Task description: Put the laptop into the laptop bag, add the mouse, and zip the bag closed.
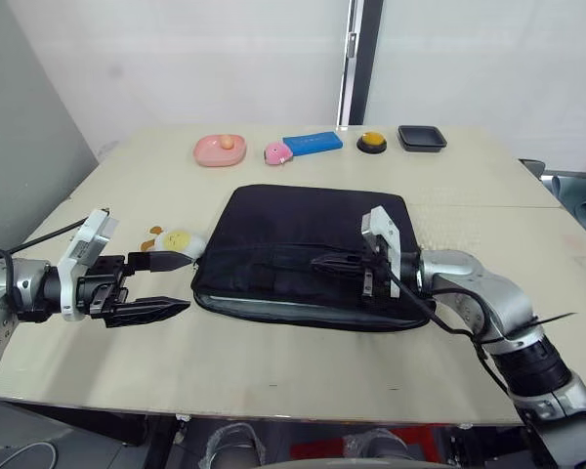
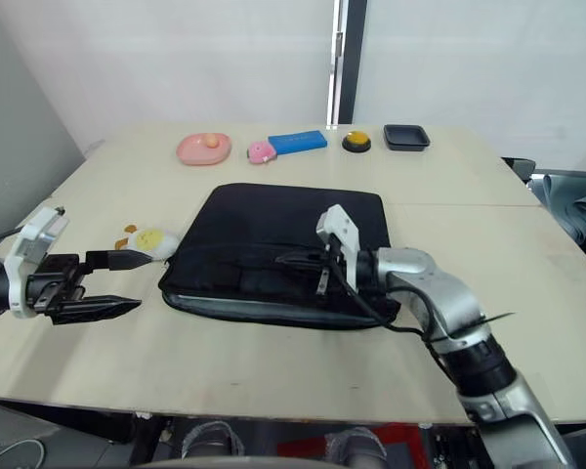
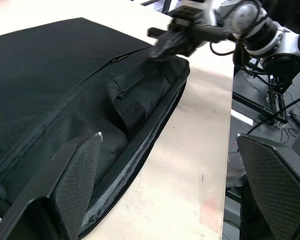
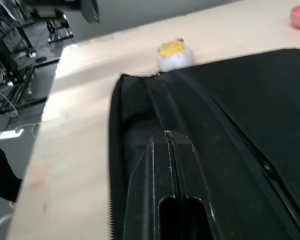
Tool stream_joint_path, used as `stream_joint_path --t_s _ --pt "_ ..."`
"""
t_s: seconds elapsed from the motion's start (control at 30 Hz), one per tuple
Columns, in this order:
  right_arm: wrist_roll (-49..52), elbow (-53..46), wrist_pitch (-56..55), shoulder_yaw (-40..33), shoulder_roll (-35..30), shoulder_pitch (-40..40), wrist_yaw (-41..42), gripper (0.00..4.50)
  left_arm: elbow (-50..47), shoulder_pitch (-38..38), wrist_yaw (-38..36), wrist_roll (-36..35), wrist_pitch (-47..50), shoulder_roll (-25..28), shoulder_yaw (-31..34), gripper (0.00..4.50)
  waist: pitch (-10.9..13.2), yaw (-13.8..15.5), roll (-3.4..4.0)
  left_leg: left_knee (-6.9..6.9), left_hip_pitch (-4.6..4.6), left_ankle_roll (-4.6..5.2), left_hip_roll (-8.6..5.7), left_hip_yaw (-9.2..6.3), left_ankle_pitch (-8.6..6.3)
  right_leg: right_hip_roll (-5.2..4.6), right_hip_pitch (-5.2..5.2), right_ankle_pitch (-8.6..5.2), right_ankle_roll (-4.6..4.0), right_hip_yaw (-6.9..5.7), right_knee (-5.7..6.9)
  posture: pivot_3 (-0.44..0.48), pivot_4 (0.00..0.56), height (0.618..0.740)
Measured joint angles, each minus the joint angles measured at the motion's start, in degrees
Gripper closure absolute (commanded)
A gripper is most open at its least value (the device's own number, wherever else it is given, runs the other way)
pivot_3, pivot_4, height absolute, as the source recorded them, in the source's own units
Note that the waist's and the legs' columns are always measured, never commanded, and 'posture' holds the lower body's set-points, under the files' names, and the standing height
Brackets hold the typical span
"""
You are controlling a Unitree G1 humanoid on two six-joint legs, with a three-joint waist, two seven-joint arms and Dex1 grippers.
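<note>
Laptop bag [image 1: 303,249] lying flat mid-surface, its near zipper edge still gaping.

Right pincer [image 1: 324,262], fingers pressed together on nothing visible, rests over the bag's front panel; left pincer [image 1: 166,285], fingers spread and empty, hovers just beside the bag's left corner near a white-and-yellow toy [image 1: 179,241]. Judged stage: zipping remains; whether laptop and mouse are inside cannot be told.

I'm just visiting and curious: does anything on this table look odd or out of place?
Mostly tidy. The laptop bag lies flat with its near zipper edge gaping open, and a white-and-yellow toy sits right at its left corner, beside the open left end effector.
</note>
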Motion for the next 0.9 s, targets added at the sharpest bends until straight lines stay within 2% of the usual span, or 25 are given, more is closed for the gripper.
stream_joint_path --t_s 0.2,0.33,0.47,0.57,0.7,0.9 --pt "-4.0 8.9 -4.1 1.0 -0.2 -1.7 5.0 4.49 0.0 -0.3 -0.1 0.0 0.0 0.2 -0.1 0.00 0.0 -0.1 0.00 0.02 0.00 0.01 0.00 0.00 0.01 0.00 0.00 0.00 -0.01 0.00 0.03 0.000 0.150 0.740" --pt "-4.4 10.5 -5.6 0.9 -1.9 -1.7 8.9 4.49 0.1 -0.3 -0.2 0.0 0.0 0.2 -0.1 0.00 0.0 0.0 -0.02 0.02 0.00 0.03 0.00 0.00 0.01 0.00 0.02 0.01 -0.02 0.00 0.02 0.000 0.150 0.740" --pt "-4.4 12.9 -6.2 -0.9 -1.4 -2.2 8.9 4.49 0.0 -0.2 -0.2 0.0 0.0 0.2 -0.1 0.00 0.0 0.0 -0.02 0.08 0.02 0.05 0.01 0.00 0.02 0.00 0.01 0.02 -0.05 0.01 0.10 0.000 0.150 0.740" --pt "-3.2 12.8 -5.2 -3.0 -2.3 -2.3 9.8 4.49 0.0 -0.3 -0.2 0.0 0.0 0.2 -0.1 0.00 0.0 0.1 -0.02 0.10 0.01 0.06 0.01 0.00 0.03 0.00 0.02 0.03 -0.06 0.01 0.08 0.000 0.150 0.740" --pt "-3.4 9.5 -4.8 -2.2 -5.1 -0.7 12.7 4.49 0.0 -0.4 -0.8 0.0 0.0 0.2 -0.3 0.00 0.0 0.3 -0.02 0.04 -0.01 0.09 0.02 0.00 0.04 0.01 0.01 0.01 -0.08 -0.02 0.02 0.000 0.150 0.740" --pt "-2.7 9.6 -4.9 -2.8 -3.1 -0.4 12.2 4.49 -0.9 -1.1 -1.4 -0.1 0.3 0.2 -2.2 0.00 0.0 0.1 -0.01 0.08 0.01 0.09 0.01 0.01 0.04 0.00 0.00 0.01 -0.09 0.01 0.10 0.000 0.150 0.740"
